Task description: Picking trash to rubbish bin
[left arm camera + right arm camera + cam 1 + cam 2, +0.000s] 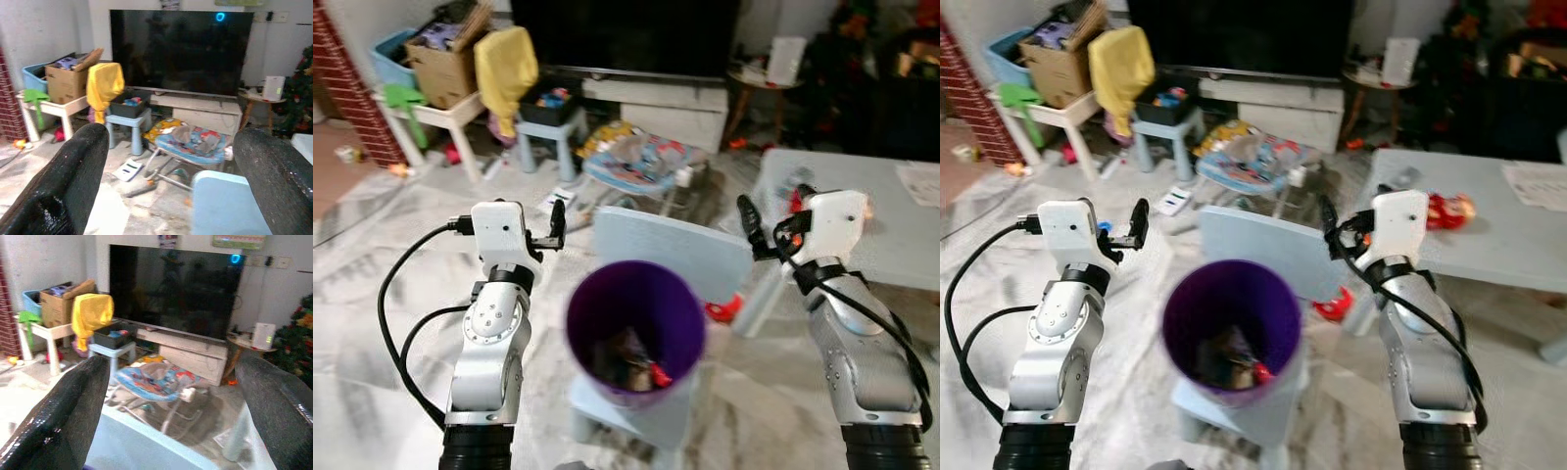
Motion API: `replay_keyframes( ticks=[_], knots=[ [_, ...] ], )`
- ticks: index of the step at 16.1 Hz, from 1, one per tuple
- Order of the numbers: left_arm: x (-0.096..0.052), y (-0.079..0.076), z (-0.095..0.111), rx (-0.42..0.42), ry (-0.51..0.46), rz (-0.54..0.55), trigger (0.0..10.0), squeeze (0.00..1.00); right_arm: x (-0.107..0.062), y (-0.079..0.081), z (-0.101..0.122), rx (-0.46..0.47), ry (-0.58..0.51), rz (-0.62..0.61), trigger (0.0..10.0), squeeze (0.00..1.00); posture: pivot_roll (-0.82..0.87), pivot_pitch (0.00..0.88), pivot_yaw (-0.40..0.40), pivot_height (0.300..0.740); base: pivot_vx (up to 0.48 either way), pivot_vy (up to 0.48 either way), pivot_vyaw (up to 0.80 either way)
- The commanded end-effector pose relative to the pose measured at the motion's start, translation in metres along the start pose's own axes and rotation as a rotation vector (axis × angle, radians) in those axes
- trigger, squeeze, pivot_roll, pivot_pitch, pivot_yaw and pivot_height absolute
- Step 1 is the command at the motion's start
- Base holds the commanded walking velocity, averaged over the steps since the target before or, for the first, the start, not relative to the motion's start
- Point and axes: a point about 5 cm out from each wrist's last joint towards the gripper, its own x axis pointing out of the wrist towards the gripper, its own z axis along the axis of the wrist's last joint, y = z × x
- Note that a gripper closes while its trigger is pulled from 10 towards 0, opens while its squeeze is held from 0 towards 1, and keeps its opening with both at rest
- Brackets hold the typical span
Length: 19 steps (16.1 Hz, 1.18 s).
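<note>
A purple rubbish bin (636, 328) stands on the seat of a small light-blue chair (666, 250), right in front of me between my two arms. Crumpled trash (631, 360) with a red bit lies at its bottom. My left gripper (553, 227) is raised to the left of the bin's rim and is open; its fingers (73, 181) have nothing between them. My right gripper (749, 225) is raised to the right of the bin, over the chair's back, also open and holding nothing. A red scrap (724, 310) lies on the floor beside the chair.
A pale low table (891, 235) with a red toy (1445, 209) stands to the right. Ahead are a baby bouncer (641, 162), a blue stool (548, 132), a TV (626, 34), and a cardboard box (445, 59) on a white table. The floor is marbled.
</note>
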Motion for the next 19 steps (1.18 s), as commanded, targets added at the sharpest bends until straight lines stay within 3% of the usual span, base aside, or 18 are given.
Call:
replay_keyframes(
  ticks=[1, 6, 9, 13, 17, 19],
  knots=[
    [0.001, 0.001, 0.005, 0.0, -0.013, -0.005, 10.0, 0.0, 0.003, 0.0, 0.003, -0.002, -0.013, 0.001, 10.0, 0.0, 0.01, 0.048, 0.0, 0.74, 0.0, 0.48, 0.0],
    [0.004, 0.003, 0.006, 0.006, -0.009, -0.008, 10.0, 0.0, 0.005, 0.0, 0.002, -0.002, -0.014, 0.001, 10.0, 0.0, 0.01, 0.04, 0.0, 0.74, 0.0, 0.48, 0.0],
    [0.005, 0.012, 0.005, 0.02, -0.005, 0.011, 10.0, 0.0, 0.007, -0.001, 0.0, -0.001, -0.017, -0.002, 10.0, 0.0, 0.02, 0.037, 0.0, 0.74, 0.0, 0.48, 0.0],
    [0.008, 0.026, 0.01, 0.043, -0.03, 0.047, 10.0, 0.0, 0.007, 0.0, -0.003, 0.009, -0.013, -0.006, 10.0, 0.0, 0.02, 0.037, -0.001, 0.74, 0.0, 0.0, 0.0],
    [0.011, 0.028, 0.012, 0.041, -0.042, 0.061, 10.0, 0.0, 0.009, 0.0, -0.003, 0.013, -0.012, -0.009, 10.0, 0.0, 0.02, 0.035, -0.001, 0.74, 0.0, 0.0, 0.0],
    [0.013, 0.029, 0.013, 0.034, -0.046, 0.071, 10.0, 0.0, 0.01, -0.001, -0.003, 0.015, -0.01, -0.012, 10.0, 0.0, 0.02, 0.035, -0.001, 0.74, 0.0, 0.0, -0.8]
  ],
)
